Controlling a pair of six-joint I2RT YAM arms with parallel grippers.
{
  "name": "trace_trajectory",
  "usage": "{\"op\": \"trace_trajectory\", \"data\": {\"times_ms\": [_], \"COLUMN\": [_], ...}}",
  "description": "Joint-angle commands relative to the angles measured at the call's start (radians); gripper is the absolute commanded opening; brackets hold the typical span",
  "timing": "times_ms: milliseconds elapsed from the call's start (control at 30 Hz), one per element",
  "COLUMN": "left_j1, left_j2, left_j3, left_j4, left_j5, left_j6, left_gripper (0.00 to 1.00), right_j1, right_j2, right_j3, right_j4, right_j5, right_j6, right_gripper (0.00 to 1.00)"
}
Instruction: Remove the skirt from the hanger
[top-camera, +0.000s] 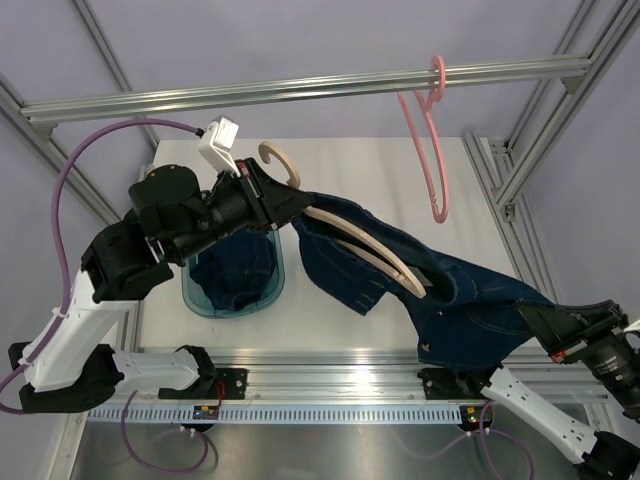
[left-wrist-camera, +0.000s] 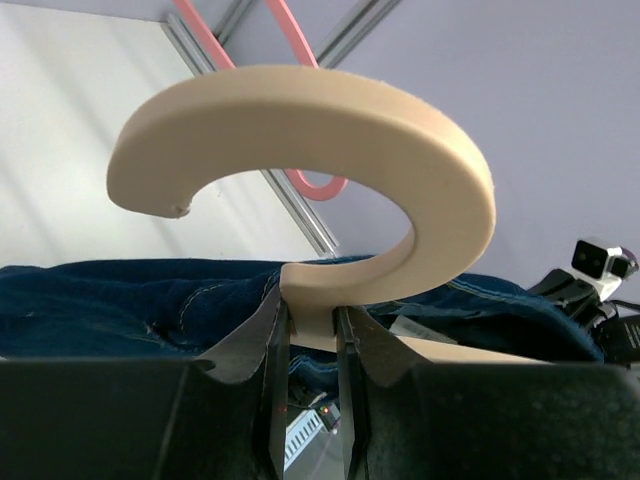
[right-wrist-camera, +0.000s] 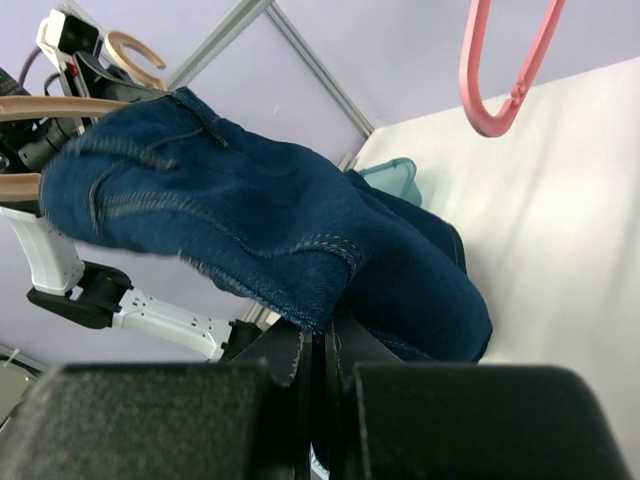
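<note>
- The right hand (top-camera: 528, 320) sits at the near right edge of the counter (top-camera: 400, 170). Its fingers are closed tight on a fold of the skirt (top-camera: 470, 305) at the cloth's near end.
- The skirt is dark blue denim with paler stitched seams. It stretches in the air from that pinch up and leftwards, draped over the wooden hanger (top-camera: 372, 256) and clear of the counter.
- It looks soft but thick. I judge it heavier than thin cloth, limp enough to sag between the two holds, and rough enough not to slip out of a firm pinch.
- A seam or doubled edge is the best place to hold it, as the extra layers give the fingers something to bite on. Nothing about it is fragile.
- On the left, a blue bin (top-camera: 205, 300) stands on the counter below the arm, with more dark denim bundled inside.
- The wooden hanger is pale, stiff and smooth, so the cloth should slide along its curved arms when pulled to the near right.
- Its far arm is bare, and part of the near arm also shows where the waistband gapes open.
- The left hand (top-camera: 262, 198) is further back on the left. It clamps the hanger's neck just under the hook, with its fingers shut on the wood from both sides and the hook free above them.
- Farthest back, a pink hanger (top-camera: 428, 140) hangs empty from the rail (top-camera: 300, 92), well apart from the skirt.
</note>
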Motion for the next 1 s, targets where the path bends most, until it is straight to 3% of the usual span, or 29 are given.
{"op": "trace_trajectory", "data": {"times_ms": [0, 300, 533, 667, 767, 867, 967], "left_j1": [0.026, 0.024, 0.024, 0.024, 0.024, 0.024, 0.024], "left_j2": [-0.032, -0.043, -0.11, -0.12, -0.104, -0.08, -0.043], "left_j3": [-0.019, -0.101, -0.101, -0.017, 0.03, 0.034, 0.034], "left_j4": [0.122, 0.424, 0.518, 0.321, 0.155, 0.049, -0.045], "left_j5": [0.046, 0.382, 0.475, 0.412, 0.314, 0.257, 0.188], "left_j6": [0.053, -0.095, -0.151, -0.075, -0.012, 0.03, 0.068], "left_gripper": [0.0, 0.0, 0.0, 0.0, 0.0, 0.0, 0.0], "right_j1": [0.003, 0.003, 0.003, 0.003, 0.003, 0.003, 0.003], "right_j2": [0.094, 0.385, 0.5, 0.63, 0.666, 0.652, 0.676], "right_j3": [0.013, -0.111, -0.196, -0.078, 0.041, 0.129, 0.279], "right_j4": [0.095, 0.311, 0.393, 0.228, 0.131, 0.088, 0.025], "right_j5": [-0.024, -0.24, -0.181, -0.119, -0.084, -0.079, -0.189], "right_j6": [0.004, -0.013, -0.046, -0.073, -0.1, -0.102, -0.12], "right_gripper": [0.0, 0.0, 0.0, 0.81, 0.99, 0.99, 0.99]}}
